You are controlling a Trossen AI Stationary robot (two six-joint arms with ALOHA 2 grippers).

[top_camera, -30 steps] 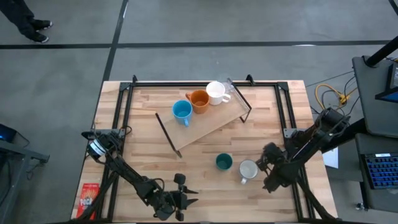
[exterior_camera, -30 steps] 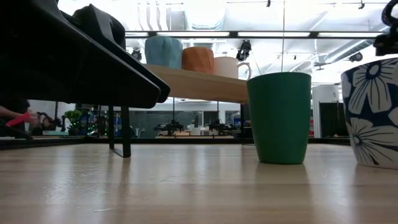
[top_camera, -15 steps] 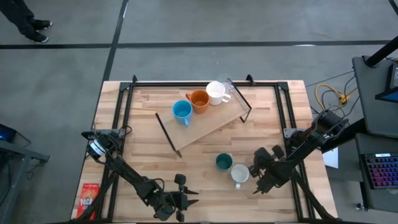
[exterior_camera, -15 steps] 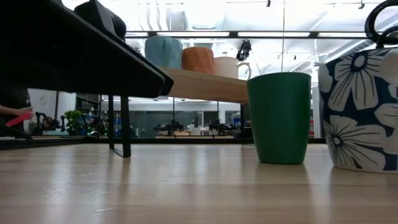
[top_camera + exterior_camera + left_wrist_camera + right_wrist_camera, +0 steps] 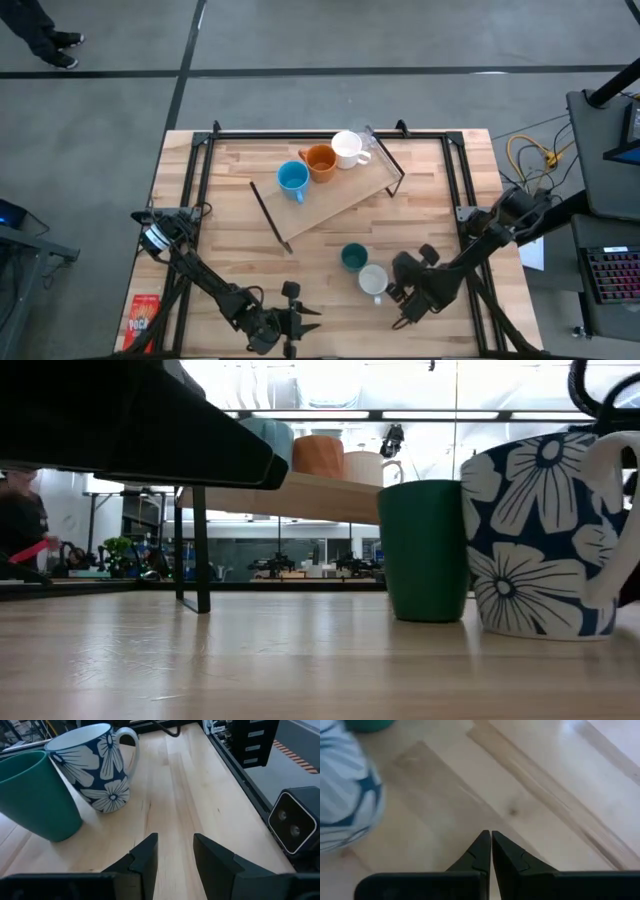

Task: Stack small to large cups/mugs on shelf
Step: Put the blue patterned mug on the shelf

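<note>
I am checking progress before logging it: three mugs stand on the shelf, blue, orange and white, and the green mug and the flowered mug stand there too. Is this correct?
Not quite. The green mug and the flowered mug stand on the tabletop, not on the shelf. The high view shows it. The blue, orange and white mugs are on the shelf.

three mugs (image 5: 320, 163) on shelf (image 5: 345, 198), two mugs (image 5: 362, 270) on table (image 5: 230, 250) before it

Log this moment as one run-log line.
right tool: shut, beside floral mug | green mug: touching it | shelf: three mugs | left tool: parted, empty
</note>
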